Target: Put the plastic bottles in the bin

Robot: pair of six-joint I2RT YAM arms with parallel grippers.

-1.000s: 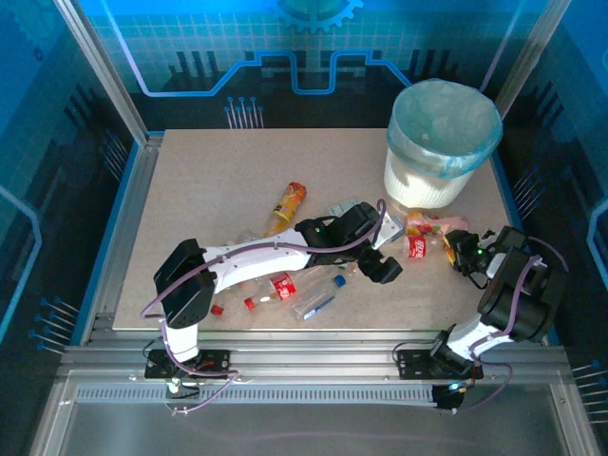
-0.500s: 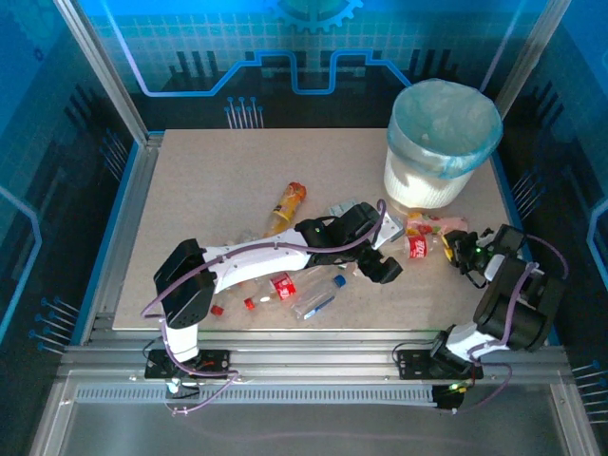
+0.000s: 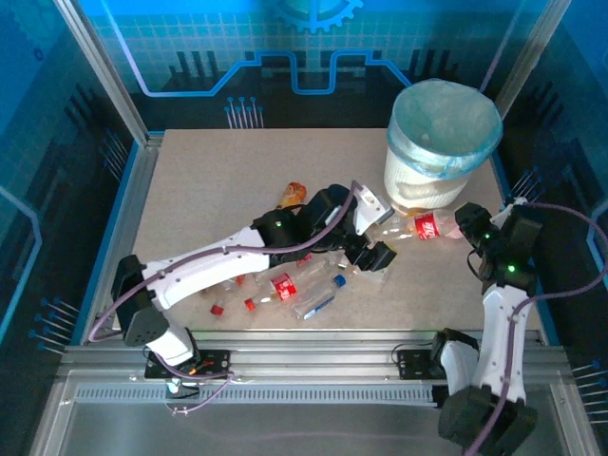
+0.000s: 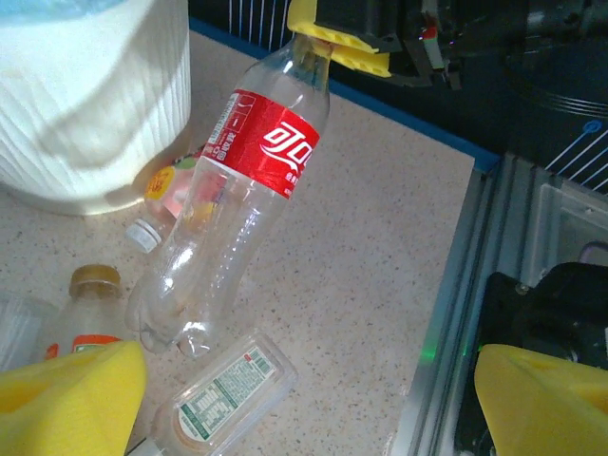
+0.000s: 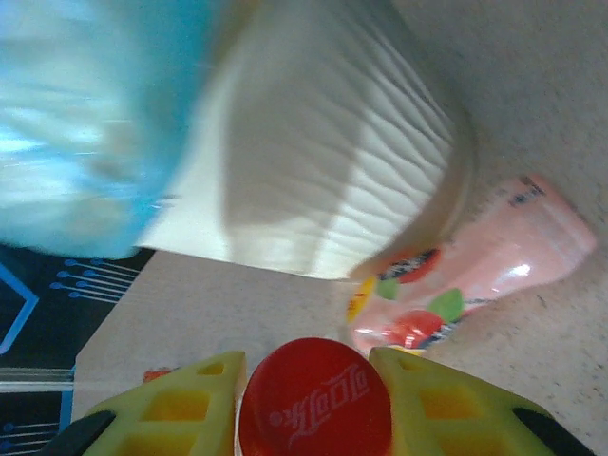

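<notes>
Now: right claw grips a cola bottle beside the bin

Seen from above, the right claw [image 3: 463,226] is closed on the cap end of a clear cola bottle [image 3: 427,228] with a red label. The bottle reaches leftward from the claw, just beside the foot of the bin [image 3: 418,185]. The bin is a white bucket with a light-blue liner [image 3: 446,119], standing at the far right of the tabletop [image 3: 209,180]. In the right wrist view the red cap [image 5: 315,408] sits tight between two yellow fingers [image 5: 180,404]. Beyond it a pink bottle [image 5: 480,271] lies against the bin's ribbed wall. Whether the cola bottle's base touches the tabletop cannot be told.

The left claw [image 3: 366,255] is over the middle of the tabletop, jaws wide apart, holding nothing. Its yellow pads [image 4: 66,399] frame the lower corners of the left wrist view, with the tilted cola bottle ahead. A tan-capped bottle [image 4: 85,309] and a flat bottle [image 4: 228,385] lie near that bottle's base.

Nearer the arms, several small bottles [image 3: 294,290] lie scattered. An orange-yellow bottle [image 3: 291,195] peeks out past the left arm.
</notes>
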